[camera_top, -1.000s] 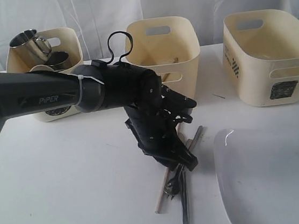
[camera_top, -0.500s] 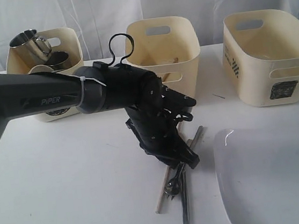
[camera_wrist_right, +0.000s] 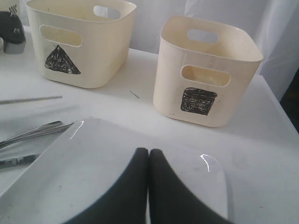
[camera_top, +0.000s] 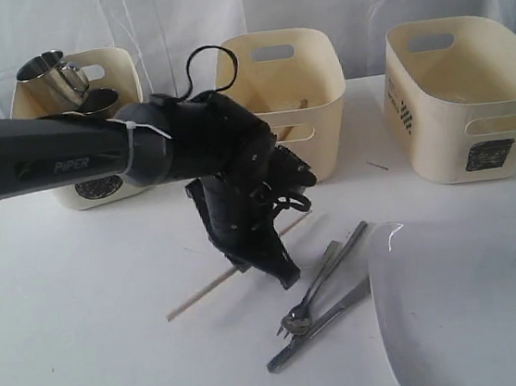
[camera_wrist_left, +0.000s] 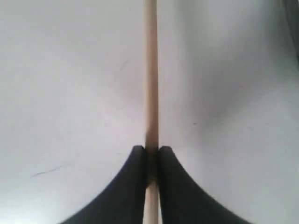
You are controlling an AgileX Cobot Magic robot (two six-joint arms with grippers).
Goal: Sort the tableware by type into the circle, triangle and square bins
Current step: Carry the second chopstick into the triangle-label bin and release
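Wooden chopstick (camera_wrist_left: 150, 70) is clamped in the left claw (camera_wrist_left: 151, 150), jaws narrow on it and gripping partway along its length. It hangs slanted over the bench (camera_top: 83, 371), near side of the triangle bin (camera_top: 322, 102). Can't tell if its low end is clear of the bench. Right claw (camera_wrist_right: 148, 153) is pressed shut on nothing, hovering over the plate (camera_wrist_right: 84, 172).

Just right of the chopstick, loose cutlery (camera_top: 321, 293), a fork among it, lies on the bench just beside the plate's left edge. Plate sits near right, unsorted.

Far row:
- Left bin (camera_top: 129, 86) already has steel mugs (camera_top: 51, 77) and a steel bowl (camera_top: 98, 101). Its mark is mostly behind the arm.
- Triangle bin shows a wooden stick (camera_top: 290, 107) inside, likely the other chopstick.
- Square bin (camera_wrist_right: 208, 60), far right, has nothing visible inside.

Judgement: mugs and bowl done, roughly halfway. Left to sort: this chopstick, cutlery, plate.
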